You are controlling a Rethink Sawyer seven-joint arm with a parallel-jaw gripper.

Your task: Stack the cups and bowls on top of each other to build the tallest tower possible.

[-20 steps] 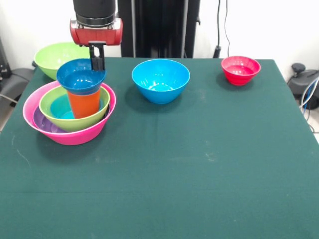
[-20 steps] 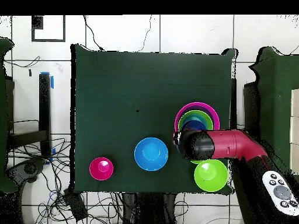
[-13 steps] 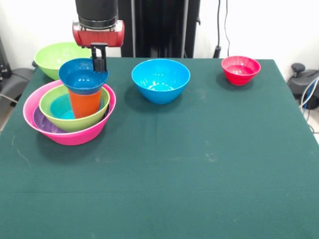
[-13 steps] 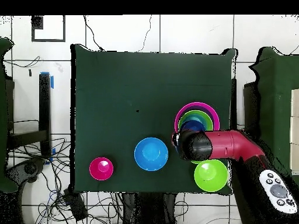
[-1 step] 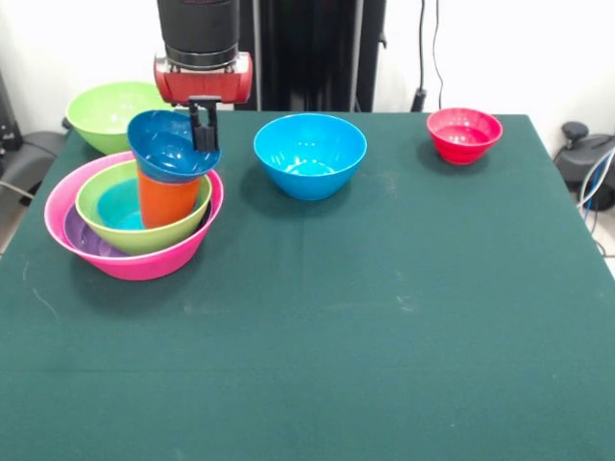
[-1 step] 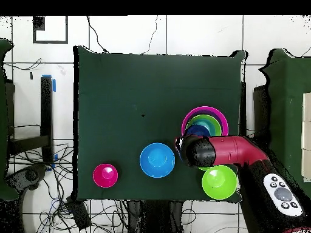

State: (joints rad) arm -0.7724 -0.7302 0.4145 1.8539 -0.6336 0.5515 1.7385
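Green table, tower at its edge

Pink bowl point(image 5: 72, 197) bases the tower point(image 5: 135, 206): lime bowl point(image 5: 101, 197), orange cup point(image 5: 165, 200), tilted small blue bowl point(image 5: 165, 144) on top. Gripper point(image 5: 203, 125) clamps that bowl's rim. Beside tower: blue bowl point(image 5: 309, 154); farther, red bowl point(image 5: 464, 133).

Bright, even room light, front view sharp. Soft short shadows under the bowls point(image 5: 309, 154) on the table point(image 5: 384, 317), falling toward the camera. Small glare spots inside the glossy blue bowl beside the gripper point(image 5: 204, 125). Overhead view flatter, softer, floor washed out white.
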